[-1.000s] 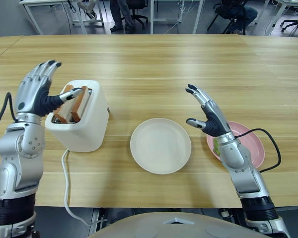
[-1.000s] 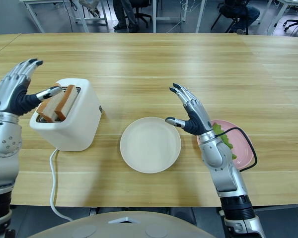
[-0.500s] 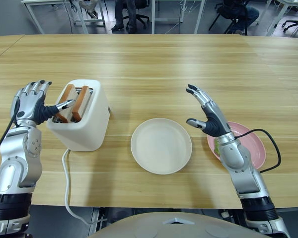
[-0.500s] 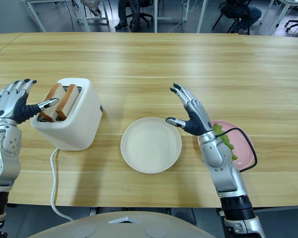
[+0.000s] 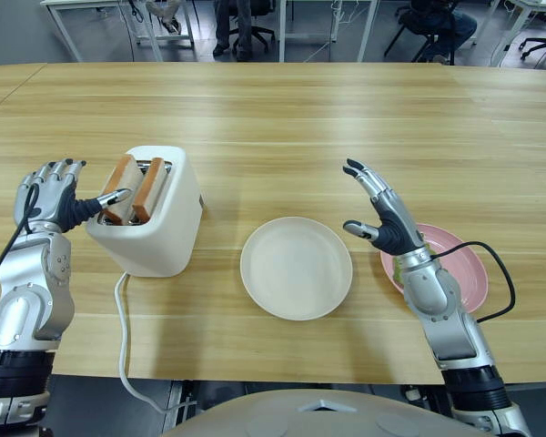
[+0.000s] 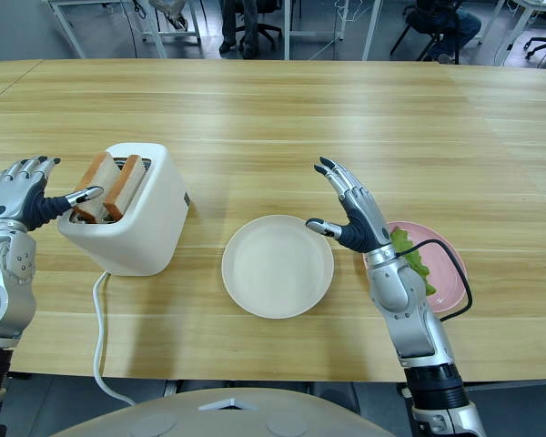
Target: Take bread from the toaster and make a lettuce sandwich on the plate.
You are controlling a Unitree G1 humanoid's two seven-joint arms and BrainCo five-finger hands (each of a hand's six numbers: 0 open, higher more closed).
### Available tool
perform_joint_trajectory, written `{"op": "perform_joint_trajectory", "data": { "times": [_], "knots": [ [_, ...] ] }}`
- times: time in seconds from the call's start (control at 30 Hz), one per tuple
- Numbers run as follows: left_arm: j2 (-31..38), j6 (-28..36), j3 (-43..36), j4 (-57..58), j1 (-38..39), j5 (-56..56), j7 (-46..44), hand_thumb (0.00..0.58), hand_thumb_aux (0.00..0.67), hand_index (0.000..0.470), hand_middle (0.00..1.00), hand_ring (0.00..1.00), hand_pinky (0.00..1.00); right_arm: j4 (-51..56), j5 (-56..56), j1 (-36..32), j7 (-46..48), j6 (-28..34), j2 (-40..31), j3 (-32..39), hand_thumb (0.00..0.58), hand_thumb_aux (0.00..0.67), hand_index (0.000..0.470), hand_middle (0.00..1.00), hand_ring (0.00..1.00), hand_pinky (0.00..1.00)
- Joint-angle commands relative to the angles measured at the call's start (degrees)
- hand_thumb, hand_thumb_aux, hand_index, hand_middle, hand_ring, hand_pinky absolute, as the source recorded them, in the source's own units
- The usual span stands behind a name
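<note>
With 2 bread slices (image 5: pixel 125 178) upright in the toaster (image 5: pixel 159 232) left of the white plate (image 5: pixel 296 269), the left hand (image 5: pixel 53 193), loosely spread and empty, should pinch the nearest slice and lift straight up, while the right hand (image 5: pixel 384 217) hovers splayed, empty.

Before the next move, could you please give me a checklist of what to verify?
1. Two bread slices stand up out of the toaster: ok.
2. Left robot hand grips a slice: not ok; it is open beside the toaster.
3. Cream plate is bare, ready for bread: ok.
4. Lettuce lies on the pink plate: ok.
5. Right robot hand is free: ok, open, raised by the pink plate.
6. Toaster is switched off: cannot tell.
</note>
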Motion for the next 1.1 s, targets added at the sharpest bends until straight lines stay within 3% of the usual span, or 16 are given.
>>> {"op": "perform_joint_trajectory", "data": {
  "times": [0.03,0.33,0.37,0.4,0.43,0.57,0.67,0.73,0.8,1.1],
  "knots": [
    [0.6,0.5,-2.4,2.5,-0.5,0.3,-1.4,0.0,0.0,0.0,0.0,0.0,0.0,0.6,-0.2,0.0,-0.6,0.1,0.0,-0.1,0.0,0.0,0.0,0.0,0.0,0.0],
    [1.2,0.8,-5.2,5.0,-2.6,0.4,-2.5,0.0,0.0,0.0,0.0,0.0,0.0,0.8,-0.2,-0.2,-1.2,0.1,-0.2,-0.2,0.0,0.0,0.0,0.0,0.0,0.0],
    [1.1,0.7,-5.9,5.0,-3.1,0.4,-3.0,0.241,0.158,0.108,0.0,0.0,0.0,0.7,-0.2,-0.2,-1.2,0.1,-0.2,-0.2,0.0,0.0,0.0,0.0,0.0,0.0],
    [1.0,0.6,-6.4,5.0,-3.5,0.4,-3.4,0.241,0.158,0.108,0.0,0.0,0.0,0.7,-0.2,-0.2,-1.2,0.1,-0.2,-0.2,0.0,0.0,0.0,0.0,0.0,0.0],
    [1.0,0.4,-6.8,4.9,-3.7,0.3,-3.7,0.429,0.328,0.225,0.0,0.0,0.0,0.8,-0.2,-0.3,-1.2,0.1,-0.2,-0.2,0.0,0.0,0.0,0.0,0.0,0.0],
    [0.7,0.2,-7.9,4.4,-4.5,0.0,-4.2,0.476,0.386,0.265,0.0,0.0,0.0,0.9,-0.2,-0.4,-1.2,0.1,-0.2,-0.1,0.0,0.0,0.0,0.0,0.0,0.0],
    [0.3,-0.5,-8.1,4.5,-4.6,-1.3,-4.1,0.572,0.591,0.406,0.0,0.0,0.0,0.9,-0.2,-0.5,-1.3,0.2,-0.1,-0.1,0.0,0.0,0.0,0.0,0.0,0.0],
    [-0.1,-1.0,-8.1,4.3,-4.4,-2.4,-3.7,0.574,0.604,0.415,0.0,0.0,0.0,0.8,-0.3,-0.4,-1.3,0.2,0.0,0.0,0.0,0.0,0.0,0.0,0.0,0.0],
    [-0.6,-1.5,-8.0,3.8,-4.2,-3.5,-3.4,0.58,0.67,0.46,0.0,0.0,0.0,0.7,-0.3,-0.4,-1.3,0.3,0.1,0.0,0.0,0.0,0.0,0.0,0.0,0.0],
    [-1.6,-1.8,-7.7,2.7,-3.3,-5.3,-2.1,0.58,0.67,0.46,0.0,0.0,0.0,0.6,-0.2,-0.3,-1.2,0.3,0.2,0.1,0.0,0.0,0.0,0.0,0.0,0.0]
  ]
}}
